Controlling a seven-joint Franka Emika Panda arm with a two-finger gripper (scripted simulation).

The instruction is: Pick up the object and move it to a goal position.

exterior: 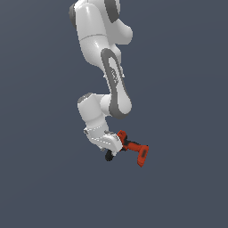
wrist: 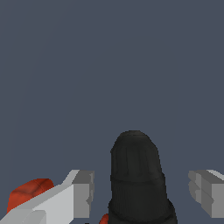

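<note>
Arm point(exterior: 100, 49): A white Franka arm with grey joint covers is seen reaching down from the top of the exterior view, its wrist bent toward the exterior view's right.

Gripper point(wrist: 142, 192): The two pale grey fingers point(wrist: 83, 192) are seen spread apart in the wrist view, one on each side of the drill's black chuck. Clear gaps are visible between each fingertip and the chuck there. Whether the drill is clamped farther back along the fingers cannot be told; the contact area is hidden by the hand in the exterior view.

Drill point(exterior: 136, 151): The red-orange body is seen projecting from the gripper toward the exterior view's right, with its flat wide base at the far end, tilted slightly downward. In the wrist view only small red portions are shown, behind one finger and beside the chuck.

Chuck point(wrist: 136, 175): The black, rounded, ribbed nose is seen pointing away from the wrist camera, between the fingers. In the exterior view it appears as a small dark knob just below the hand.

Surroundings: A uniform dark blue-grey background point(exterior: 40, 169) is shown in both views. No edge, corner or shadow is rendered, so it cannot be told whether the drill rests on anything or is lifted.
</note>
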